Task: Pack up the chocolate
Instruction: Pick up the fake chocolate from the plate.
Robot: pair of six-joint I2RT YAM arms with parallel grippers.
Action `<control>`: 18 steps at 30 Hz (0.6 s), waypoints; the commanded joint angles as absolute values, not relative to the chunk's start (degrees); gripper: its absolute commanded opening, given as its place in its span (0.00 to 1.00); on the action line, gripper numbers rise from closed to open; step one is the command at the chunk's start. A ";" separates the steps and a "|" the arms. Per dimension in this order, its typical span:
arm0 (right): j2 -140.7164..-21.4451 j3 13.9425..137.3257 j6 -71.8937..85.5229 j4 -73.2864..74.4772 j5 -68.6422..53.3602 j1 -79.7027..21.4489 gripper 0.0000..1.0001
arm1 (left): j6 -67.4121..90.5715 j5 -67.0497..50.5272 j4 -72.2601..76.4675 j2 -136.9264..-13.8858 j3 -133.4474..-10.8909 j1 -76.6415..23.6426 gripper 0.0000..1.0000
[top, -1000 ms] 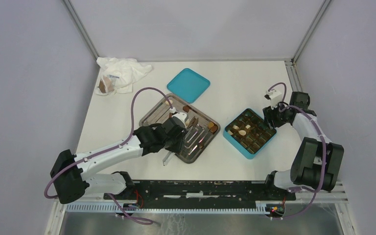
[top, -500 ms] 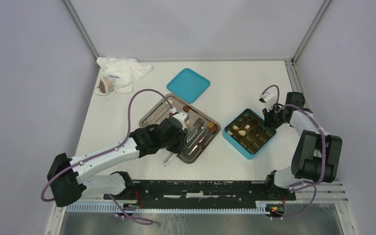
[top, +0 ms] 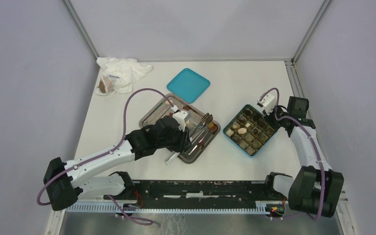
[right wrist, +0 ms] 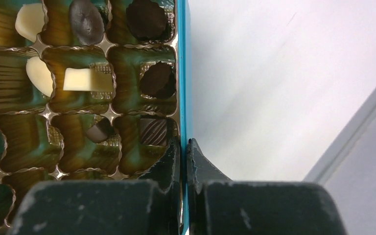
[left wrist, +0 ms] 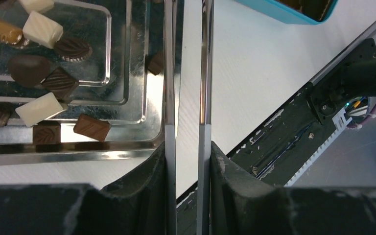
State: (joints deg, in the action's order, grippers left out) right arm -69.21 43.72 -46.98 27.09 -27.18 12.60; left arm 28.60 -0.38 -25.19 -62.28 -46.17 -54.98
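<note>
The chocolate lies as small pieces, a white block [left wrist: 41, 108] and a brown one [left wrist: 92, 127] among them, in the steel tray [left wrist: 78, 149], which the top view shows left of centre [top: 152, 115]. More pieces, such as a white one [right wrist: 81, 79], sit in cells of the teal box [right wrist: 182, 73]. My left gripper [left wrist: 187, 147] is shut on metal tongs [left wrist: 169, 73], which reach over the tray's right rim; their tips are out of the wrist view. My right gripper [right wrist: 182, 144] pinches the teal box's right wall [top: 235, 143].
A teal lid [top: 188, 84] lies flat behind the tray. A crumpled white plastic bag with a brown lump [top: 122, 73] sits at the back left. The black rail [top: 200, 188] runs along the near edge, and grey walls enclose the table.
My right gripper has shut on the teal box's wall, and the box has turned and shifted slightly. The left gripper with the tongs has drifted a little to the right.
</note>
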 commanded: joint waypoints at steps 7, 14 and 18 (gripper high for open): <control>-61.25 40.42 -49.92 20.22 -29.67 9.42 0.00 | 22.81 -5.95 -9.88 -64.09 -45.44 -58.57 0.02; -59.13 39.87 -49.74 19.42 -29.60 8.70 0.00 | 20.60 -5.18 -4.68 -70.80 -47.90 -63.57 0.02; -54.30 37.18 -50.16 16.75 -30.53 8.36 0.00 | 19.43 -4.14 -3.77 -73.20 -49.40 -65.30 0.02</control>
